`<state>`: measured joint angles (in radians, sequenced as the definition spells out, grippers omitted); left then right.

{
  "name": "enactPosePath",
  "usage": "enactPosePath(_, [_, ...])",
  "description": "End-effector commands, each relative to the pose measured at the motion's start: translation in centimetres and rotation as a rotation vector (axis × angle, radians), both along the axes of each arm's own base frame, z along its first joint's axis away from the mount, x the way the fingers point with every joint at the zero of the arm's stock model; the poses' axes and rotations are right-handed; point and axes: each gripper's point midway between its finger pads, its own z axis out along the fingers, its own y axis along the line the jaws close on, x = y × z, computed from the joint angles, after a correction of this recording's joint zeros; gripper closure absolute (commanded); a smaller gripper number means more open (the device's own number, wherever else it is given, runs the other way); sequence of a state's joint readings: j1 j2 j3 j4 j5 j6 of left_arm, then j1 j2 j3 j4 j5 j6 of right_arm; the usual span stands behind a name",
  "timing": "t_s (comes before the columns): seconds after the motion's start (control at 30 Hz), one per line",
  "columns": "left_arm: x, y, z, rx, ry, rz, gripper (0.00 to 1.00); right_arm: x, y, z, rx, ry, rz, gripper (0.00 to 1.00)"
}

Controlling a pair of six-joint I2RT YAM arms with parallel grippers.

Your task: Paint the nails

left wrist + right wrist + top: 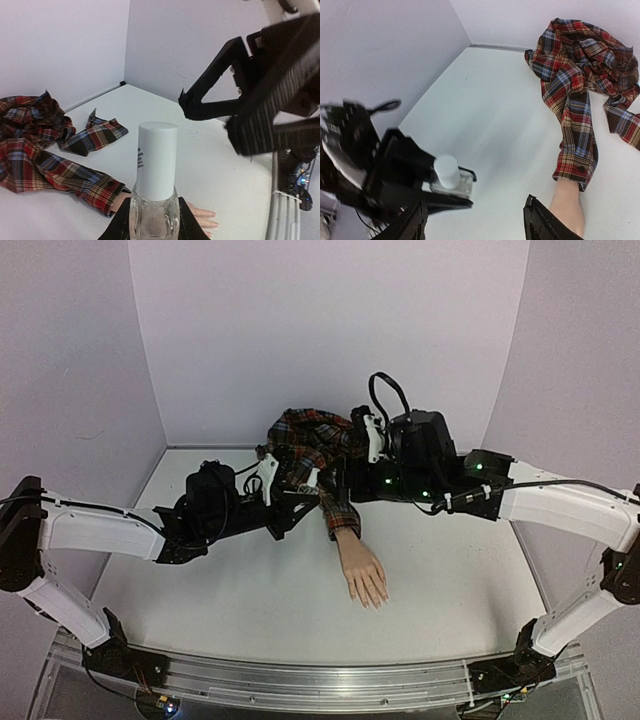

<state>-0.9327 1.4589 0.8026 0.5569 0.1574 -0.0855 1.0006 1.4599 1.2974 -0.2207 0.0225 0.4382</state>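
Between the two arms, near the middle of the worktop [230, 590], the mannequin hand [362, 575] is lying flat. Its wrist is running out of the plaid sleeve [340, 512] and its fingers are pointing toward the arm bases — so the nails [373, 600], too small to pick out from above, are sitting at the near end of the hand, closer to the bases than either gripper.

The left gripper [152, 227] is clamping the bottle [152, 210] low on its glass body and holding it upright, long axis vertical, with the white cap [157, 160] sitting on top. The right gripper [475, 202] is hanging with its fingers spread apart and nothing between them.

As I judge it, the coming move is turning on where the cap lies from the right gripper. From the left wrist, the right gripper is standing up and to the right of the cap, near but clear of it. From the right wrist, the cap is showing beyond the finger at the left of that view, not in the gap. So the jaws are not yet lining up around the cap — they are probably needing to shift sideways toward it and then travel along the bottle's axis before closing. The bottle is being held beside the sleeve cuff, apparently off the worktop.
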Motion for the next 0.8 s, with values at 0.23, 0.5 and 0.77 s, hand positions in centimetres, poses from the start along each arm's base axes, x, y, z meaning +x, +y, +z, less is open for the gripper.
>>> enactPosePath(0.23, [2.4,0.2,3.0,-0.039,-0.113,0.205,1.0,3.0,3.9,0.8,0.074,0.093,-0.137,0.48])
enactPosePath(0.5, [1.8,0.3,3.2,-0.049,-0.106,0.183,1.0,3.3,4.8,0.2,0.06,0.093,-0.121,0.6])
enactPosePath(0.77, [-1.0,-0.5,4.1,-0.076,-0.088,0.023,1.0,1.8,5.2,1.2,0.028,0.019,0.022,0.86])
